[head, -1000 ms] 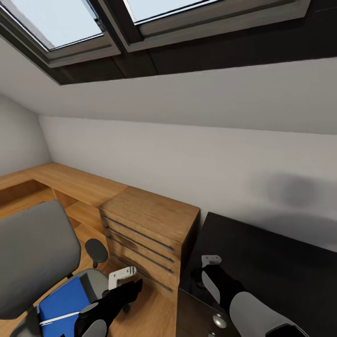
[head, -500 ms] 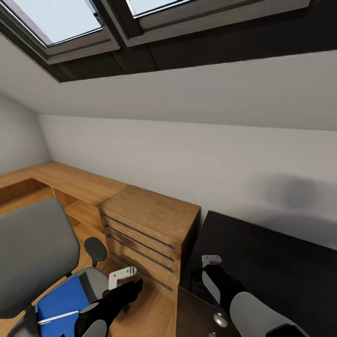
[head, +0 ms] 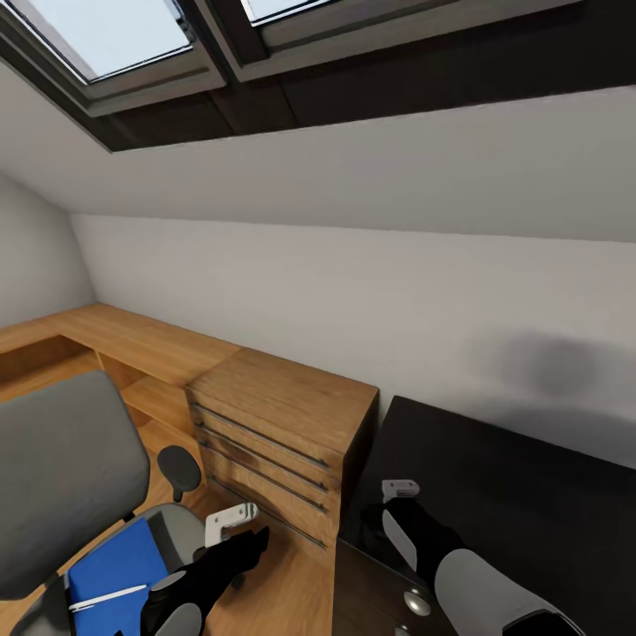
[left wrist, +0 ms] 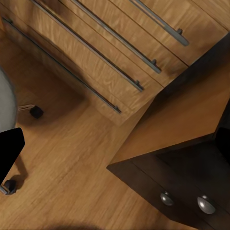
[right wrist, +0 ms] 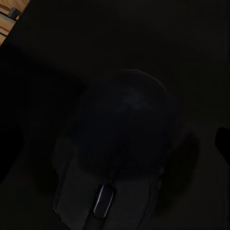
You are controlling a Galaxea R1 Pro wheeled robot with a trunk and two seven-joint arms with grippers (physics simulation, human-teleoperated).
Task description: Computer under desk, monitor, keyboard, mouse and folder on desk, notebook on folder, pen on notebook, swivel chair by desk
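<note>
A small black oval mouse [right wrist: 125, 139] is seen from close above, lying on the black top of the desk [right wrist: 143, 33]; its rounded dark back and a lighter grey front part with a small scroll wheel set in it can be made out, though the picture is very dark. A sliver of light wood drawer cabinet is visible at one corner, beyond the desk's edge. Dark shapes are noted at two opposite edges of the frame, on either side of the mouse and apart from it, but what they are cannot be told.
</note>
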